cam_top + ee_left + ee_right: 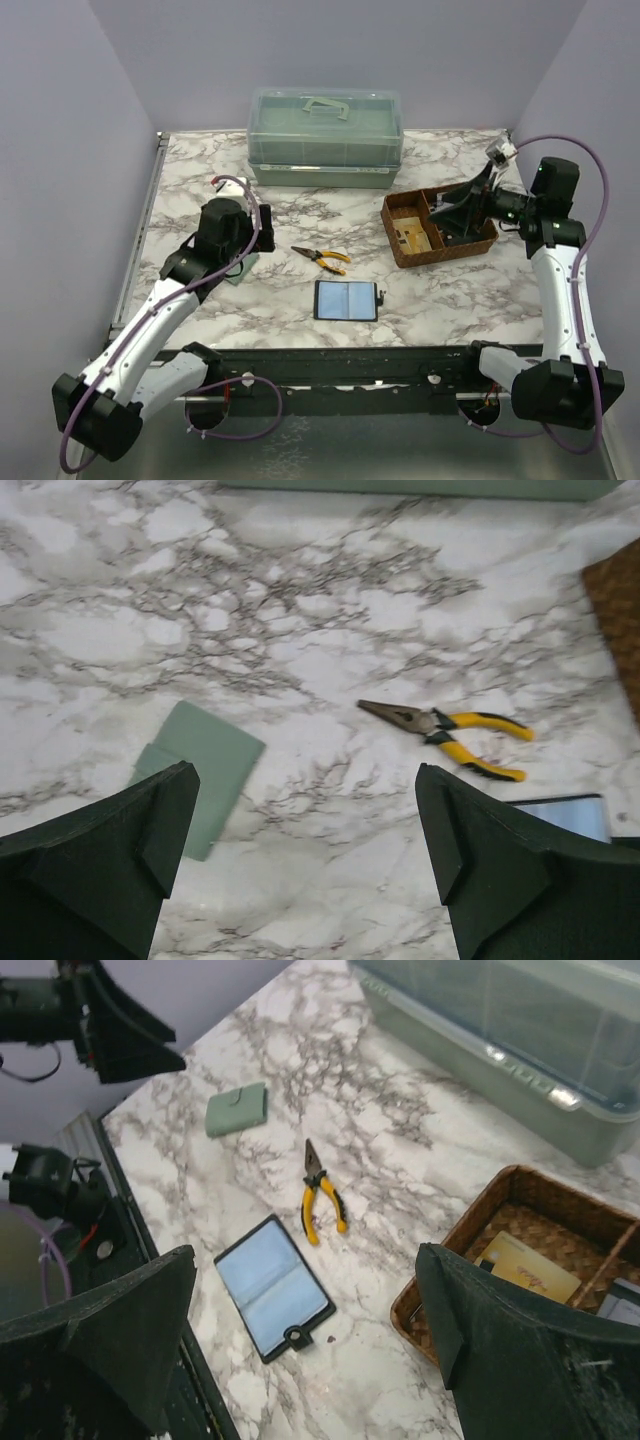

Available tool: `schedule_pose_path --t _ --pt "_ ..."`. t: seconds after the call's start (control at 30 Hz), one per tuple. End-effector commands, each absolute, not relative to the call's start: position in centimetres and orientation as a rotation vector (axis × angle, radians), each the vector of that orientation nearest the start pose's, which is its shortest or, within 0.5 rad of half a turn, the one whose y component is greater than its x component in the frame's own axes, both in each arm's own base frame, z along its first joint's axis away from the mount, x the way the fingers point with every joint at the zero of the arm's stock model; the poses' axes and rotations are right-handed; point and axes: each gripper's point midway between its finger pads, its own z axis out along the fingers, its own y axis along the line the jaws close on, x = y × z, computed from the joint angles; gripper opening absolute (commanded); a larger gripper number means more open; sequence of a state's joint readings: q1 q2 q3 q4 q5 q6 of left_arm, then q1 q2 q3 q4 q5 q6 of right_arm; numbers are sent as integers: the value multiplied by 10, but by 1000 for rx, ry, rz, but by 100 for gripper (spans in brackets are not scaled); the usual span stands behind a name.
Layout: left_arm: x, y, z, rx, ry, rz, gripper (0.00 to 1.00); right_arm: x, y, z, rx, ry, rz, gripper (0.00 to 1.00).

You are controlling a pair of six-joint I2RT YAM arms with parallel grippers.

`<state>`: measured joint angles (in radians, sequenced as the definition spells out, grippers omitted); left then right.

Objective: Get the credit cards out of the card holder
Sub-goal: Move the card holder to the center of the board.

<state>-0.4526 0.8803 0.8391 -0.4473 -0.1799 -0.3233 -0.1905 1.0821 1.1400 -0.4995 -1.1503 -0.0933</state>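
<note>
Glossy marble-patterned table (450, 290), woven brown tray (391, 232), translucent plastic box (325, 135), smooth card holder (346, 300)

The left arm (150, 330) and the right arm (565, 290) share one build — white shells over the long links, black housings at the joints; a purple cable (605, 185) loops along each; the left gripper (305, 772) and the right gripper (305, 1252) carry matt dark wedge-shaped fingers (100, 870) — the right's flecked with pale dust
</note>
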Motion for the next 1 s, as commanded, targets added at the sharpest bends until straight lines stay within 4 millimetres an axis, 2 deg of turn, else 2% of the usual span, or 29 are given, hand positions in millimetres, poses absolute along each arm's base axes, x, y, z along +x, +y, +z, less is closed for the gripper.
schedule_pose_path --t 0.0,0.07,0.2,0.37,0.5,0.57,0.67,0.8,0.87,0.9,0.97 --pt "298 -78 186 136 2161 33 99 264 122 284 -824 1659 1036 99" --pt "304 -70 166 179 2217 84 99 267 123 272 -834 1666 1036 99" --pt "311 -61 131 203 2329 62 99 266 128 258 -871 1651 1050 99" --pt "324 -45 102 91 2433 -4 98 264 132 244 -882 1648 1092 99" --pt "329 -30 75 -8 2540 -55 82 260 137 231 -873 1643 1161 99" --pt "327 -30 62 -55 2593 -133 77 259 138 228 -880 1637 1170 99" --pt "326 -36 52 -81 2630 -254 76 255 138 223 -878 1648 1176 99" --pt "328 -23 45 -219 2648 -372 79 250 139 220 -883 1647 1189 99" --pt "328 -23 40 -270 2658 -443 80 249 140 221 -888 1643 1191 99" --pt "326 -26 38 -297 2666 -494 79 248 140 222 -890 1641 1194 99" --pt "322 -33 31 -361 2692 -581 65 246 142 222 -897 1636 1208 99"
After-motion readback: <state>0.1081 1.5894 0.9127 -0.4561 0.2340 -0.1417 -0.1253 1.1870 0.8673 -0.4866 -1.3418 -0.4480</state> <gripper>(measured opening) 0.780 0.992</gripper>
